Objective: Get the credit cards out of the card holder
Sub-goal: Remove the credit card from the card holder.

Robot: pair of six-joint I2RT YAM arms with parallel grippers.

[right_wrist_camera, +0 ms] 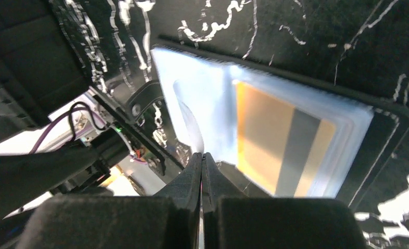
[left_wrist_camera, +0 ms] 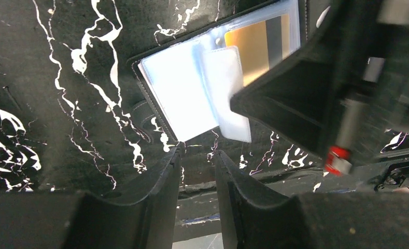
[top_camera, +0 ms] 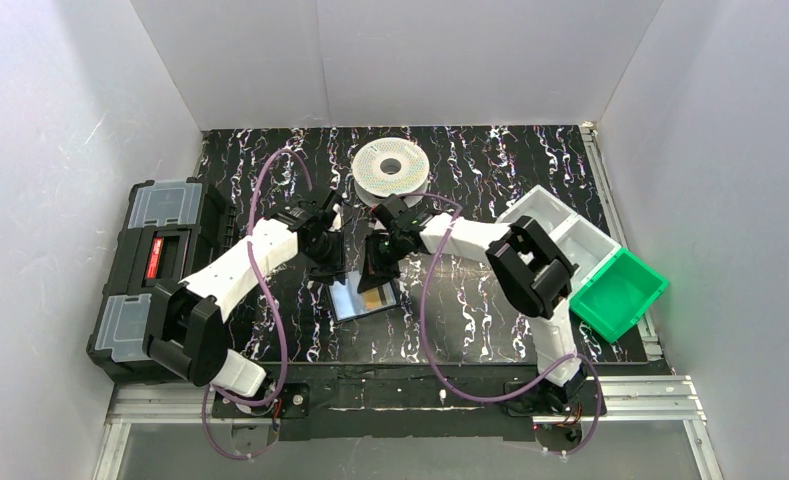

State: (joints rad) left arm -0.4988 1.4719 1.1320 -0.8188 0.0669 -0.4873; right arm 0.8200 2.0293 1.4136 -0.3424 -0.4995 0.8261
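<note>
The black card holder (top_camera: 348,299) lies open on the table, bluish-grey sleeves up. It also shows in the left wrist view (left_wrist_camera: 176,88) and the right wrist view (right_wrist_camera: 386,111). The orange-tan card (top_camera: 376,297) with a grey stripe sits in a sleeve (left_wrist_camera: 251,46) (right_wrist_camera: 264,135). A pale plastic sleeve sticks up out of the holder, past its near edge. My right gripper (top_camera: 378,272) (right_wrist_camera: 202,154) is shut on this pale sleeve, seen edge-on. My left gripper (top_camera: 327,262) (left_wrist_camera: 198,154) hovers just by the holder's edge, jaws a little apart, with nothing between them.
A big black toolbox (top_camera: 155,270) stands at the left edge. A white filament spool (top_camera: 390,170) lies at the back middle. A white divided bin (top_camera: 560,220) and a green bin (top_camera: 620,292) stand on the right.
</note>
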